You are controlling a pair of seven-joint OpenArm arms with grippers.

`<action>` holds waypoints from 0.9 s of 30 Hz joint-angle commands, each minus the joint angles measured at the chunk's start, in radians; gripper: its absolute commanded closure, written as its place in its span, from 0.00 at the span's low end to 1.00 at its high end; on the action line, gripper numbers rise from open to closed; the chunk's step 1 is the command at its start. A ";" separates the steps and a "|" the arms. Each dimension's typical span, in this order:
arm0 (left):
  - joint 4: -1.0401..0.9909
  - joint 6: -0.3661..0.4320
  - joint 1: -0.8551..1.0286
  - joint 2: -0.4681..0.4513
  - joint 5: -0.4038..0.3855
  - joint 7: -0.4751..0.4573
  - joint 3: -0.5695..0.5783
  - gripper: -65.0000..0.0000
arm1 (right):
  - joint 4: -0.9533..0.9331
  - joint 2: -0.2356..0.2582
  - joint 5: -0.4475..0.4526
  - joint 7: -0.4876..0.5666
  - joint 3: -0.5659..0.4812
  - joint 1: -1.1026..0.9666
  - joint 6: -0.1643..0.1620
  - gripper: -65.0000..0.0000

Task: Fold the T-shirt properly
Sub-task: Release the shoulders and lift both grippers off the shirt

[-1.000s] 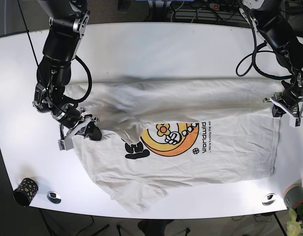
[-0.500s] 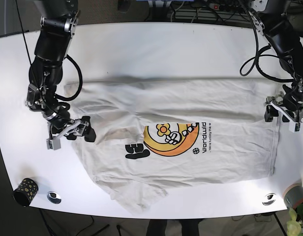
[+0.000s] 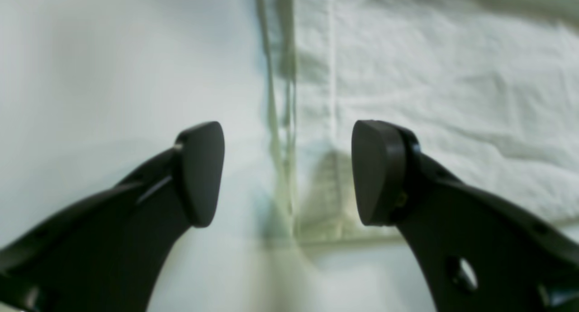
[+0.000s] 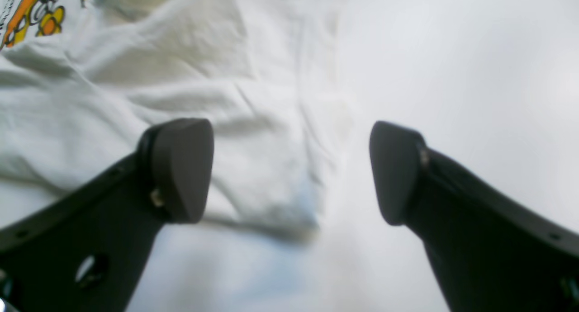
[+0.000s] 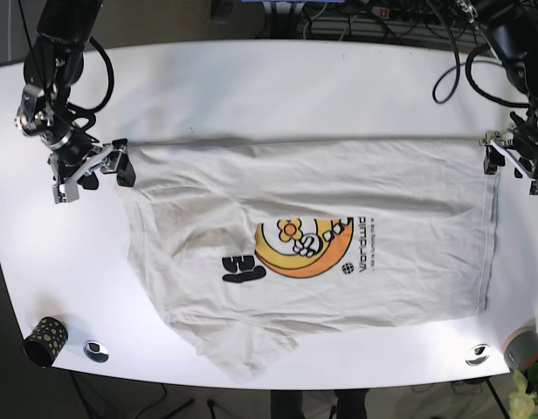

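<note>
T-shirt [image 5: 313,262]: lying mostly flat on the white tabletop [image 5: 278,87], print side up, far edge pulled into a straight line; the near corner below the print is bunching in a loose flap.
Print [image 5: 300,246]: orange-and-yellow graphic, sitting about mid-shirt; used here as the landmark.
Left gripper [image 3: 287,174]: jaws parted, gripping nothing; hovering over the stitched hem at the shirt's far corner, well out from the print on the hem side. Hem line is running between the jaws, one on bare tabletop, the other over cloth.
Right gripper [image 4: 289,172]: jaws also spread, nothing held; sitting at the shirt's opposite far corner, sleeve side of the print, cloth edge lying between the jaws.
Why placed so: judging by the taut far edge, both grippers are bracketing the two far corners, likely lined up for a pinch there.
Stage: likely flattening is about done, far side already folded over.
Risk: near flap is probably going to crease if folded over as it lies.
Off-shirt: dark speckled cup [image 5: 44,339] near the tabletop's front edge, well apart from the print.
</note>
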 commanded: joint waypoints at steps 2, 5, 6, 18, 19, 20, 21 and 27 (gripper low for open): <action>0.066 -0.001 0.050 0.000 -0.015 -0.103 -0.001 0.38 | 0.014 0.020 0.010 0.014 0.014 -0.022 0.000 0.20; 0.066 -0.001 0.073 0.033 -0.010 -0.159 -0.004 0.38 | 0.012 0.017 0.010 0.016 0.010 -0.041 0.000 0.20; 0.066 -0.001 0.073 0.037 -0.009 -0.165 -0.006 0.38 | 0.012 0.017 0.010 0.016 0.010 -0.046 0.000 0.20; 0.058 -0.001 0.091 0.045 -0.007 -0.174 -0.003 0.38 | -0.089 -0.049 0.008 0.019 0.007 -0.011 0.009 0.28; 0.052 -0.001 0.090 0.045 -0.007 -0.174 -0.003 0.38 | -0.089 -0.055 0.008 0.019 0.007 -0.011 0.009 0.32; 0.044 -0.001 0.090 0.045 -0.007 -0.174 -0.001 0.38 | -0.089 -0.058 0.008 0.019 0.007 -0.011 0.009 0.35; 0.029 -0.001 0.088 0.045 -0.007 -0.174 -0.003 0.38 | -0.088 -0.061 0.008 0.019 0.006 -0.011 0.009 0.40; -0.037 -0.001 0.087 0.039 -0.009 -0.199 -0.004 0.38 | -0.088 -0.088 -0.004 0.019 0.006 -0.011 0.009 0.48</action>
